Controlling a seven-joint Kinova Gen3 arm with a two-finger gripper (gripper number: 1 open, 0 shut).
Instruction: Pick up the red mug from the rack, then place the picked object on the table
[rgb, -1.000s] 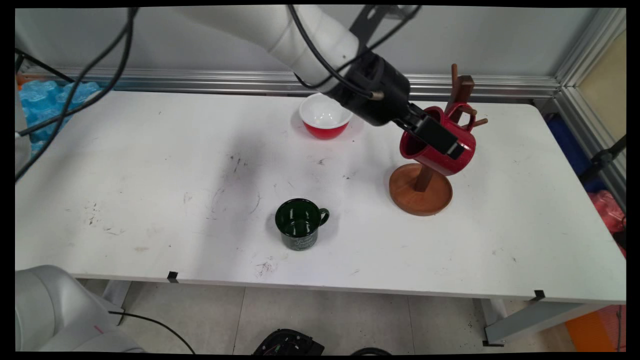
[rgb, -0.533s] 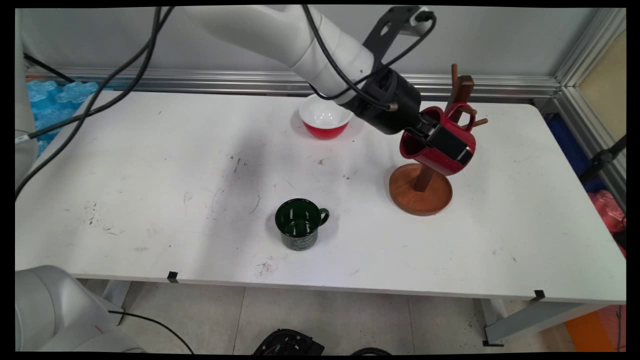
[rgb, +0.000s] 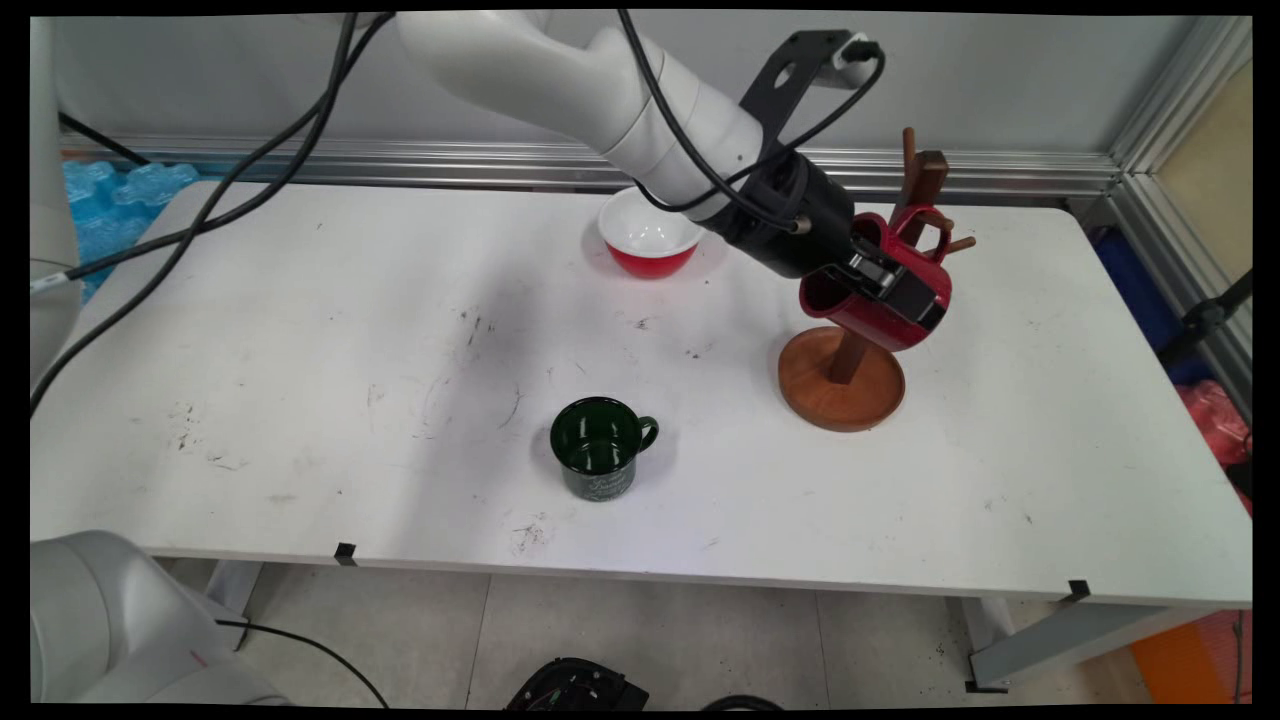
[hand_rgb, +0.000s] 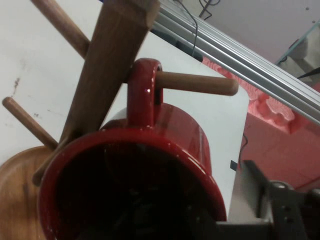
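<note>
A: Table (rgb: 300, 330) first, then stand.
B: White table, scuffed. Wooden mug tree (rgb: 842, 375) stands at the right rear on its round base.
A: Gripper?
B: Black gripper (rgb: 885, 285) is clamped on the wall of a red mug (rgb: 880, 325), one finger inside the mouth, one outside. The mug's handle (hand_rgb: 143, 92) is looped over a peg (hand_rgb: 197, 83).
A: Remaining items?
B: Red bowl (rgb: 650, 233) with white interior at the rear, left of the tree. Dark green mug (rgb: 600, 461) upright near the front, well apart.

Robot lab — white table (rgb: 300, 300), aluminium framing (rgb: 1000, 172), white Kinova arm (rgb: 560, 70), dangling cables (rgb: 200, 200).
</note>
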